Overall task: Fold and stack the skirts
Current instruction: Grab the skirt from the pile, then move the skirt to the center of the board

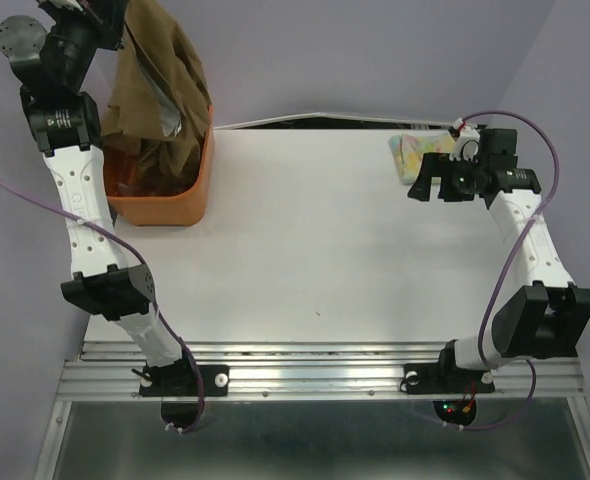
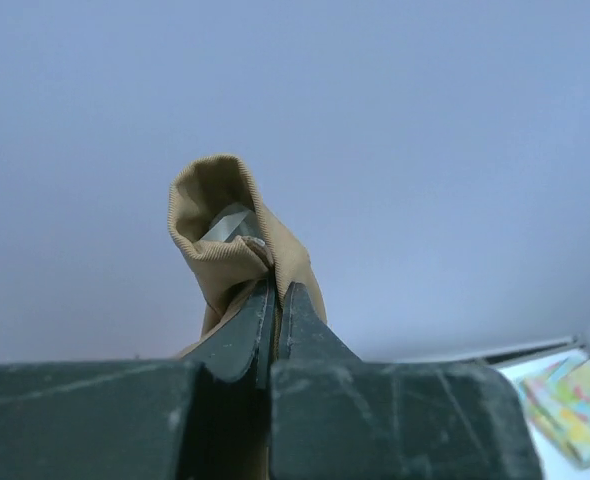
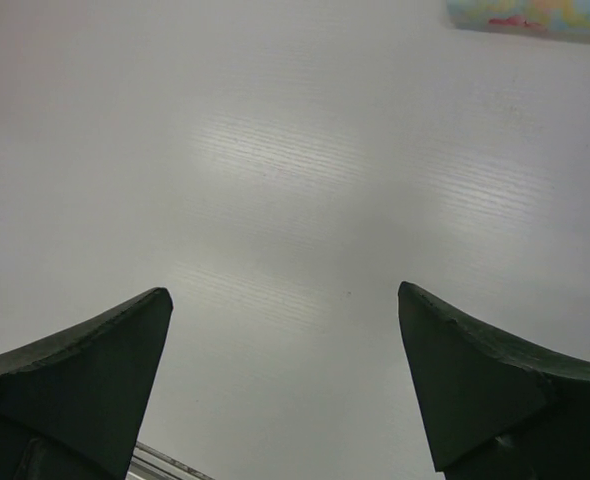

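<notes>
Metal rail point(image 1: 315, 365) at the near edge carries both arm bases. Beyond it lies the white tabletop point(image 1: 305, 250), bare across its middle.

Right side, far half: the right claw point(image 3: 283, 292) hangs above the tabletop with its two fingers spread wide. Nothing is between them; the right wrist view shows only white surface in the gap. Just beyond the claw, at the far right corner, the floral skirt point(image 1: 413, 152) lies folded into a compact pad on the tabletop, apart from both fingers.

Left side, far corner: an orange basket point(image 1: 175, 208) stands on the tabletop. The left arm is raised high above it. The left claw point(image 2: 275, 285) is closed, fingers pressed together on a bunched fold of the tan-brown skirt point(image 1: 160, 80). The ribbed cloth loops up past the fingertips in the left wrist view. In the top view the skirt hangs down from the claw, and its lower folds reach into the basket.
</notes>
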`<act>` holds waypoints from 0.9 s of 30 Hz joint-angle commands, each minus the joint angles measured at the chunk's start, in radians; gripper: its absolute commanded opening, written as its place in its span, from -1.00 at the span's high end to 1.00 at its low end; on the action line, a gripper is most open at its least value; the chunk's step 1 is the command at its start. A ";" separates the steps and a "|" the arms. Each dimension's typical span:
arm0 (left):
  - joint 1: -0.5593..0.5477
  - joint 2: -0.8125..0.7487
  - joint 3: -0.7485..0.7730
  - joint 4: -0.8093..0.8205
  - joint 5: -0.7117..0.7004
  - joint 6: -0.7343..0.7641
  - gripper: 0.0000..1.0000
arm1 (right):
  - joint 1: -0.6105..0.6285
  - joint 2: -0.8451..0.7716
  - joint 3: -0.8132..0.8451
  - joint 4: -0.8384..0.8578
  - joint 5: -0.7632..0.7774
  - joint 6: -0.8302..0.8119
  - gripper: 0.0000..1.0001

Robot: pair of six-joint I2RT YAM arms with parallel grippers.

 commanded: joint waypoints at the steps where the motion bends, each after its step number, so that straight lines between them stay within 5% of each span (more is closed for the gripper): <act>1: -0.053 -0.060 0.120 0.267 0.067 -0.142 1.00 | 0.001 -0.053 0.035 0.056 -0.040 0.019 -1.00; 5: -0.150 -0.092 0.154 0.342 0.009 -0.184 1.00 | 0.001 -0.061 0.046 0.047 -0.068 0.009 -1.00; 10: -0.375 -0.172 0.090 0.338 -0.001 -0.049 1.00 | 0.001 -0.090 0.057 0.019 -0.105 -0.028 -1.00; 20: -0.578 -0.259 -0.345 0.221 -0.001 0.037 1.00 | 0.001 -0.118 0.064 -0.010 -0.103 -0.074 -1.00; 27: -0.740 -0.148 -0.435 -0.123 0.217 0.287 1.00 | 0.001 -0.115 0.110 -0.043 -0.091 -0.195 -1.00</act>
